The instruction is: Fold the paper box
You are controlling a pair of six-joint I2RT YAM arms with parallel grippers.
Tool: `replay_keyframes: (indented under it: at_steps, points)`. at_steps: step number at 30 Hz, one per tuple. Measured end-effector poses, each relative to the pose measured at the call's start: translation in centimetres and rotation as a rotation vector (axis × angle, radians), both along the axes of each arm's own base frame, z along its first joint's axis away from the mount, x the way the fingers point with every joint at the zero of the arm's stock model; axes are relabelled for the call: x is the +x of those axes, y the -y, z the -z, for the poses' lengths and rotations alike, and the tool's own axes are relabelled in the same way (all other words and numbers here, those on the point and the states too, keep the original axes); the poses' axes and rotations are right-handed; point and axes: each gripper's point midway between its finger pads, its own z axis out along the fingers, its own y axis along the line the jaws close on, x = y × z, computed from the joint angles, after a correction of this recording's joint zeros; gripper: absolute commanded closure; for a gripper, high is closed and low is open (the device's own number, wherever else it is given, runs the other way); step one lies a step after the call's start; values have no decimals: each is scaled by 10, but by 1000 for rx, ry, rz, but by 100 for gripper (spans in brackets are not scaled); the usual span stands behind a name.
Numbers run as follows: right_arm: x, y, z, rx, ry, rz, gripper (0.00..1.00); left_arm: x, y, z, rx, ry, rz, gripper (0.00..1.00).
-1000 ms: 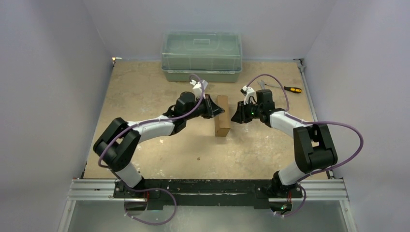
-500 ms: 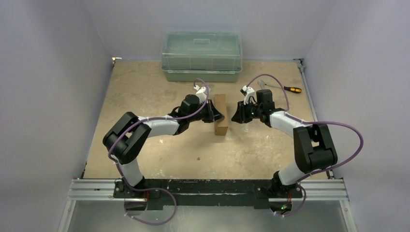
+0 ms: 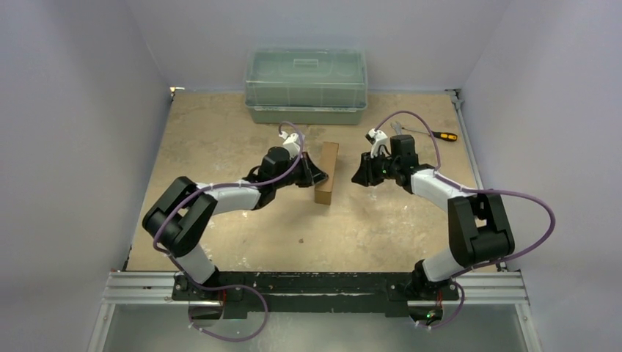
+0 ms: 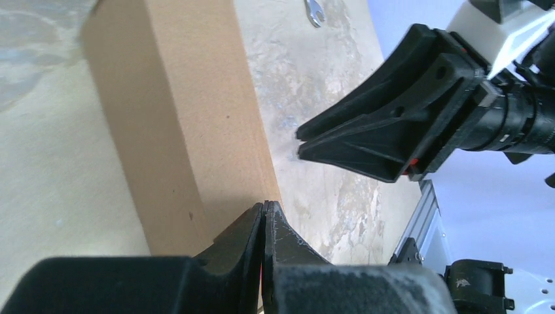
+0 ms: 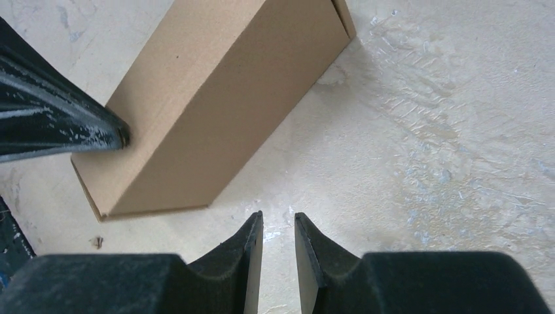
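Tabletop [image 3: 220, 132]: 1 paper box [image 3: 326, 172], 1 bin [image 3: 306, 84], L hand [image 4: 264, 216], R hand [image 5: 278, 229].

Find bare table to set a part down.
Free: table strip between box and near edge; far-left corner beside bin. Crowded: centre, left gripper and right gripper flanking the box; screwdriver far right.

Lab enclosure: plain walls [image 3: 73, 110], aluminium rail [image 3: 139, 287]
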Motion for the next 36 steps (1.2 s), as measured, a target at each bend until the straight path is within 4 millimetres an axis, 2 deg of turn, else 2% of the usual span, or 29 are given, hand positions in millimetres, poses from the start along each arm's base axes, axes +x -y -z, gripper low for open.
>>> replay_keyframes:
  at_steps: [7,14,16,21,24,28,32,36]
  points:
    - [1,0,-10,2,30,-5,73,2,-43,1,50,1,-109,100]
    - [-2,1,-8,-3,19,-11,73,18,-75,1,71,6,-192,98]
    - [-3,1,-8,-4,18,-15,72,22,-82,0,77,9,-209,89]
    - [-4,0,-11,-6,37,-39,69,19,-94,-13,115,59,-195,56]
    - [-5,-1,-13,-6,48,-53,65,13,-99,-30,152,132,-161,38]
    - [-7,-2,-14,-2,55,-75,56,10,-102,-60,226,298,-92,19]
    - [-11,-5,-16,-2,66,-121,39,7,-91,-75,365,505,21,11]
    - [-17,-8,-22,-15,102,-227,25,10,-72,-77,510,679,163,9]
